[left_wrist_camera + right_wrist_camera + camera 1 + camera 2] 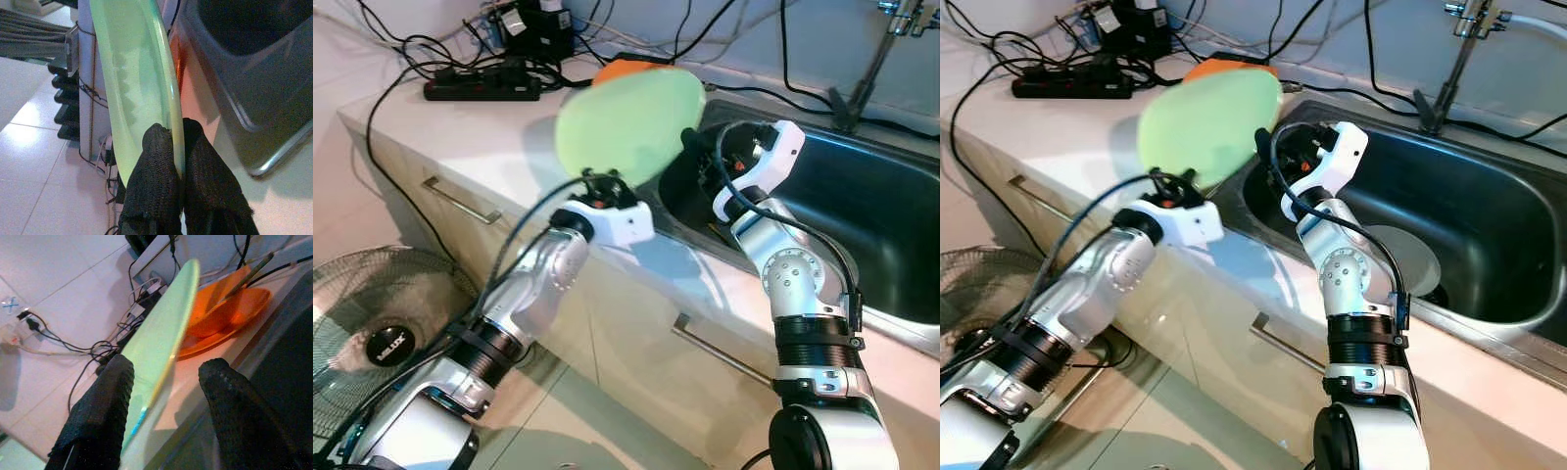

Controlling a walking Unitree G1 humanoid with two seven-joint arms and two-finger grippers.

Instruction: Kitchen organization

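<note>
A pale green plate (626,122) is held on edge above the counter, just left of the sink (871,211). My left gripper (171,129) is shut on its lower rim, one black finger on each face. My right gripper (166,367) is open at the plate's sink-side edge. The plate's rim (161,342) runs between its spread fingers (105,401), closer to one of them, and I cannot tell whether it touches. Behind the plate, orange dishes (220,318) sit stacked on the counter with a stick lying across them.
A grey plate (1410,259) lies in the steel sink under the faucet (1449,59). A black power strip (480,88) and tangled cables cover the counter's back left. A floor fan (382,313) stands low on the left. Drawer handles (460,201) line the cabinet front.
</note>
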